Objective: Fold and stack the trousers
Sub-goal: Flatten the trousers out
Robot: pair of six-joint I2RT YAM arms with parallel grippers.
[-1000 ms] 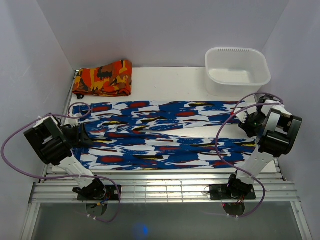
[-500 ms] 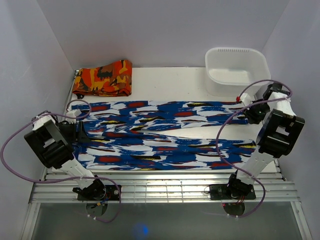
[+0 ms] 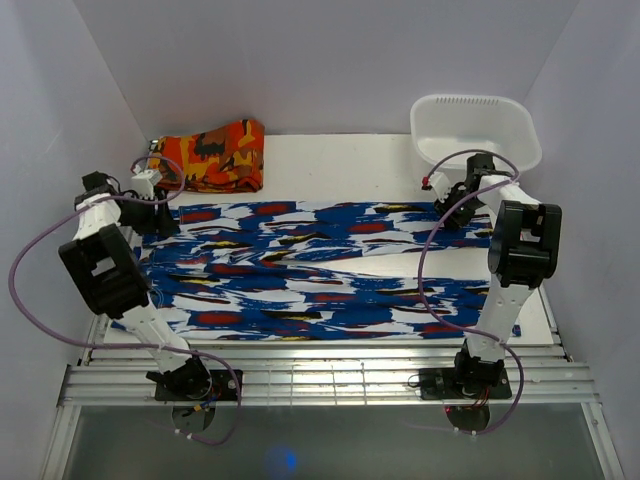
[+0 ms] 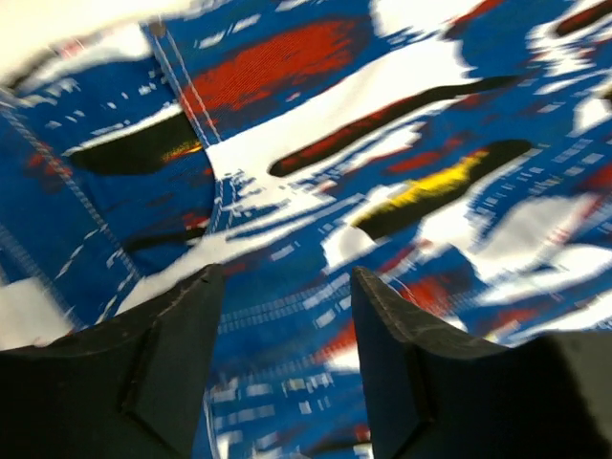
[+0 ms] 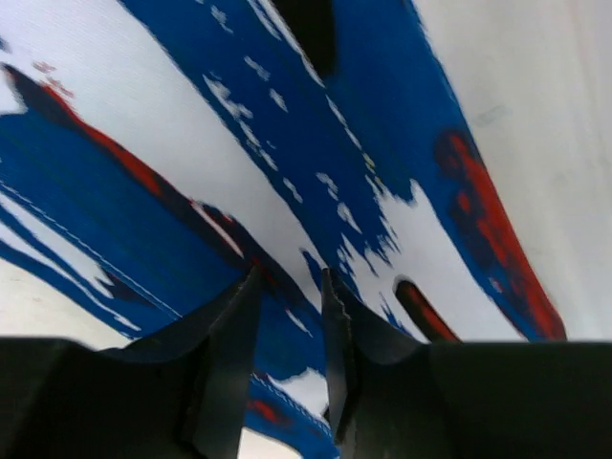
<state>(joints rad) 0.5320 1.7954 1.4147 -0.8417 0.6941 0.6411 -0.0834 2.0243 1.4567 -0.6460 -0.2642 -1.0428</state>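
Overhead, the trousers point(image 3: 320, 265) lie spread flat across the table point(image 3: 350, 160), while the wrist views show the left gripper point(image 4: 285, 287) with jaws spread wide and the right gripper point(image 5: 287, 287) with jaws narrowly parted over the print.

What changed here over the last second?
Both arms reached away from their bases: the left claw to the far left corner of the trousers, the right claw to the far right corner. Neither has visibly gripped anything. The trousers, orange cloth and white tub stayed put.
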